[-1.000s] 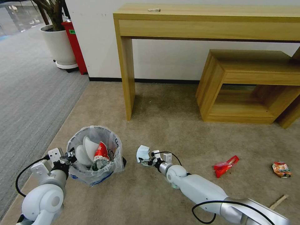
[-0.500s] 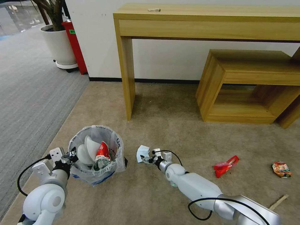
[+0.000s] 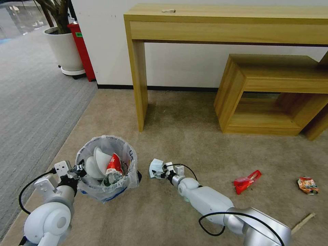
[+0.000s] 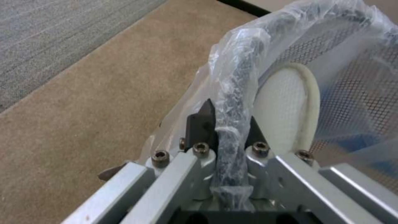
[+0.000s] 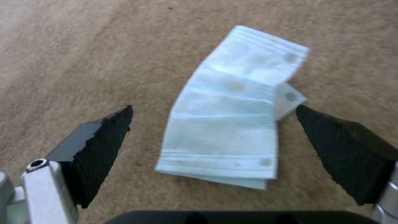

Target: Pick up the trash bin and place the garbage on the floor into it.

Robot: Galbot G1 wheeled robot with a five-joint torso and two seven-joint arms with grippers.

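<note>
The trash bin [image 3: 106,167] stands on the beige floor [image 3: 177,133] at lower left, its bag holding white slippers, a red wrapper and a small bottle. My left gripper [image 3: 79,169] is shut on the bin's bagged rim [image 4: 232,102], one finger on each side of it. A folded pale blue mask [image 3: 155,167] [image 5: 232,121] lies flat on the carpet. My right gripper [image 3: 158,175] [image 5: 213,121] is open just above it, black fingertips [image 5: 105,146] on either side. More garbage lies to the right: a red wrapper [image 3: 247,181], an orange packet [image 3: 307,185], a wooden stick [image 3: 304,220].
A tall wooden console table [image 3: 225,24] and a low wooden bench [image 3: 270,92] stand against the far wall. Grey ribbed carpet [image 3: 30,102] borders the left side. A white planter [image 3: 65,49] and a red box [image 3: 82,49] sit at the far left.
My right gripper has crept forward toward the mask and now straddles it. The bin has shifted slightly right and farther from me with the left gripper.
</note>
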